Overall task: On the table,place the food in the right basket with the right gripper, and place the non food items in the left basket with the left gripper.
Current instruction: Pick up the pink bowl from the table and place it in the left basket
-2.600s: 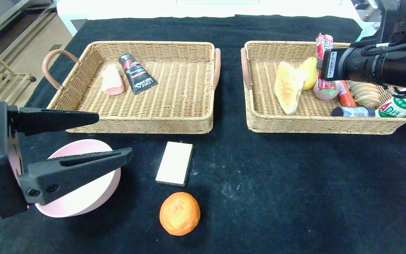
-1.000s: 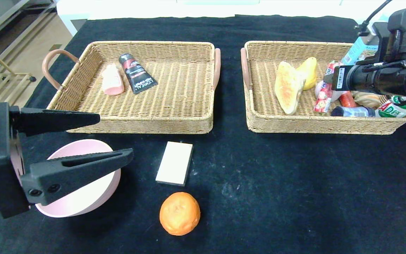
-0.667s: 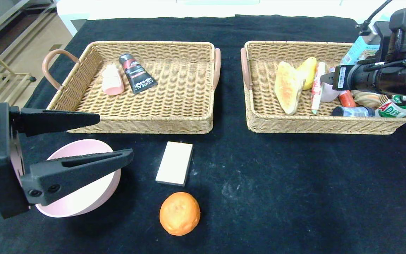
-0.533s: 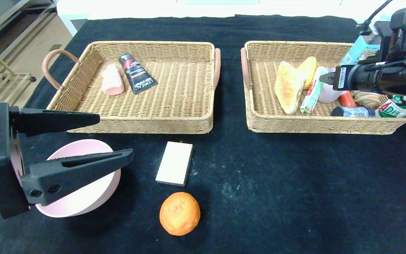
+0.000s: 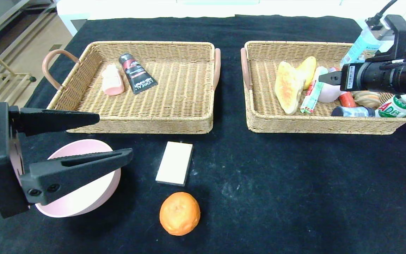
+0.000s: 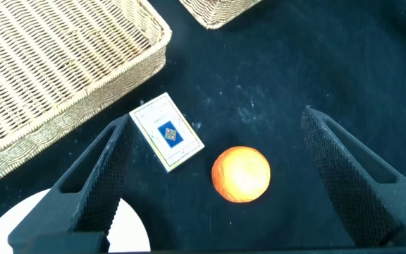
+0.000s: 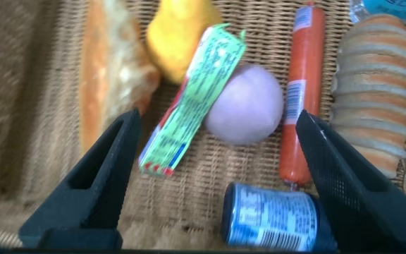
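Hovering above the right basket at about 2 o'clock in the head view, the right tool has its fingers spread wide with nothing between them. Directly beneath it lie a green snack packet, a pale pink round item, a red sausage, a ridged bread roll and a blue-labelled can. Toast and a yellow pear-shaped fruit rest at the 9 o'clock side of that basket, with the packet leaning against the round item.

At 8 o'clock the left tool is parked over the pink bowl, its fingers also wide apart and empty. On the black tabletop at 6 o'clock sits the orange, with the white card box just beyond it. Through the left wrist camera both lie between the spread fingers.

Sitting at 11 o'clock, the left basket holds a black tube and a pink bottle, side by side.
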